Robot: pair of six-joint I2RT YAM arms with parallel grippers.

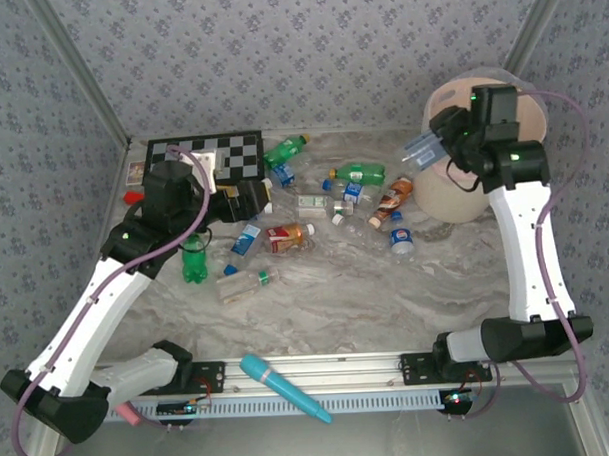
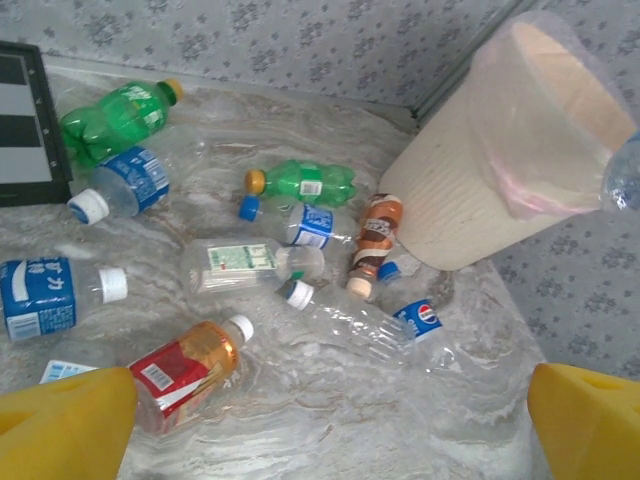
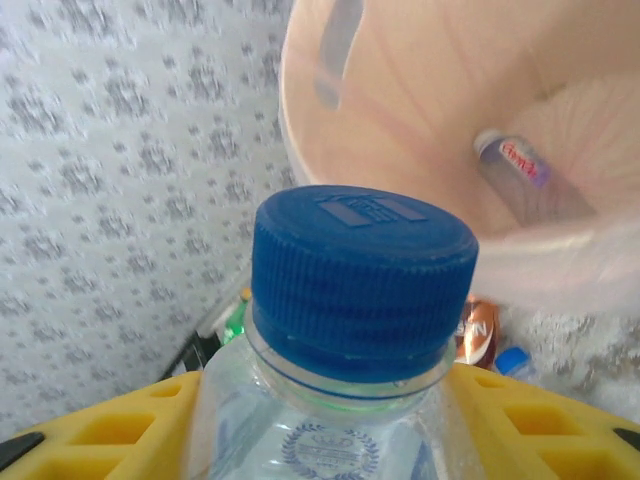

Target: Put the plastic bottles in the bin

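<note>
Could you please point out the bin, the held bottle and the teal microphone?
bin (image 2: pixel 460 190): left wrist view, outer wall.
held bottle (image 3: pixel 365 280): right wrist view, blue cap.
teal microphone (image 1: pixel 288 391): top external view, mid-body.

I'm working in a lab test booth: patterned backdrop walls (image 1: pixel 308 48) on aluminium posts (image 1: pixel 81 71) (upper corners), marble-print tabletop (image 1: pixel 387 295), mounting rail (image 1: pixel 380 380) along the bottom.

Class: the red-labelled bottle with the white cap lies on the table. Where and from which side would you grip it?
Probably around the labelled middle of the red-labelled bottle, coming down from above and squeezing across its width. It lies on its side on the table, both flanks clear, and the label band is straight-sided.
</note>
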